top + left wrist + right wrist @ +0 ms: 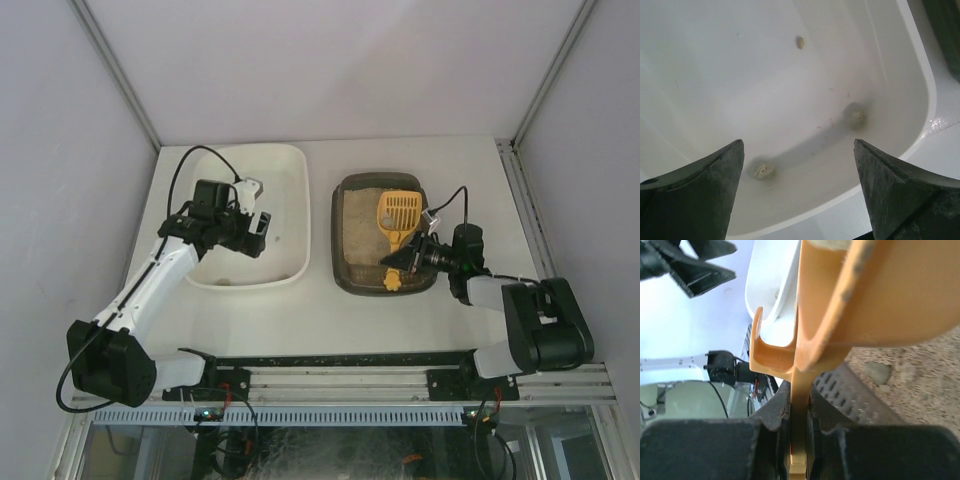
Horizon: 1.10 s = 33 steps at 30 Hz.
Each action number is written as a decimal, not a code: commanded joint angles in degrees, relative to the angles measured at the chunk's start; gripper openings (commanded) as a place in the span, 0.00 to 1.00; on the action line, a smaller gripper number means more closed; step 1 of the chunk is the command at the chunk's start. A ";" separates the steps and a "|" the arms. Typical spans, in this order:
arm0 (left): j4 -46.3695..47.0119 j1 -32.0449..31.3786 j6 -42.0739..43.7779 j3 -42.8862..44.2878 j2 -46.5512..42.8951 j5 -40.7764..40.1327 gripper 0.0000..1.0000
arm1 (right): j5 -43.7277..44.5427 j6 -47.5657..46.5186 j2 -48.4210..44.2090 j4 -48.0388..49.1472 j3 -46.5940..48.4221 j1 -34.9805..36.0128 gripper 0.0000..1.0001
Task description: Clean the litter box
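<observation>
The dark grey-brown litter box (pixel 341 240) holds beige litter (pixel 925 385) and sits right of centre. A yellow slotted scoop (pixel 398 214) lies over the litter, its handle toward my right gripper (pixel 407 262). The right gripper (pixel 799 407) is shut on the scoop handle (pixel 800 390), and the scoop bowl (pixel 880 295) stands above the litter. A grey clump (pixel 876 373) lies in the litter. My left gripper (pixel 256 230) is open and empty over the white tub (pixel 302 200). The left wrist view shows the open gripper (pixel 798 146) above two clumps (pixel 855 116) (pixel 763 171) on the tub floor (pixel 765 85).
A small pellet (pixel 800 42) lies farther back in the tub. A black and aluminium rail (pixel 340 385) carrying the arm bases runs along the near edge. Grey walls close in the table at the back and sides. The left arm (pixel 690 265) shows in the right wrist view.
</observation>
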 commanded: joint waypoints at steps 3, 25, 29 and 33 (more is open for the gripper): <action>2.66 -0.41 1.93 -1.39 -1.00 -2.03 0.94 | -2.00 2.66 5.13 6.96 1.86 2.92 0.00; 3.83 -0.46 4.08 -2.30 -1.37 -6.18 0.95 | -4.86 8.56 9.89 7.60 5.74 1.07 0.00; 3.07 -0.41 5.16 -1.33 -0.09 -8.86 0.95 | -5.52 14.68 12.37 14.40 5.20 -0.85 0.00; -2.00 3.59 6.97 3.39 2.59 -7.13 0.96 | -2.78 7.66 8.88 -0.17 8.52 4.90 0.00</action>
